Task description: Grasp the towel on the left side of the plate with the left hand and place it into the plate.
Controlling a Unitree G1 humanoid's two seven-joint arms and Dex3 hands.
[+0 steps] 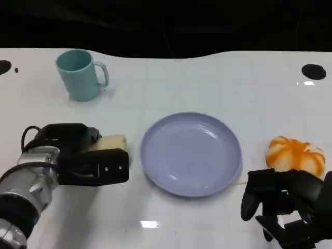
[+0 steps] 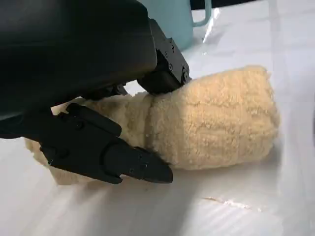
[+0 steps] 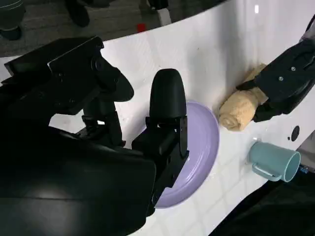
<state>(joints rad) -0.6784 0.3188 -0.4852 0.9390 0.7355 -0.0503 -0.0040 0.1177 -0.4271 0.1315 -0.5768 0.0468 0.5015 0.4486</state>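
Observation:
A rolled beige towel (image 1: 113,142) lies on the white table just left of the lavender plate (image 1: 192,153). My left hand (image 1: 83,155) lies over the towel's left part. In the left wrist view one finger (image 2: 165,73) presses a dent into the top of the towel (image 2: 216,123), and another finger (image 2: 123,160) lies along its near side, so the roll is pinched between them. It still rests on the table. My right hand (image 1: 285,207) hovers at the plate's lower right with fingers apart, holding nothing. The plate (image 3: 202,142) holds nothing.
A teal mug (image 1: 80,75) stands at the back left, behind the towel. An orange-and-white pumpkin-like thing (image 1: 295,153) lies right of the plate, close behind my right hand. The table's dark far edge runs along the back.

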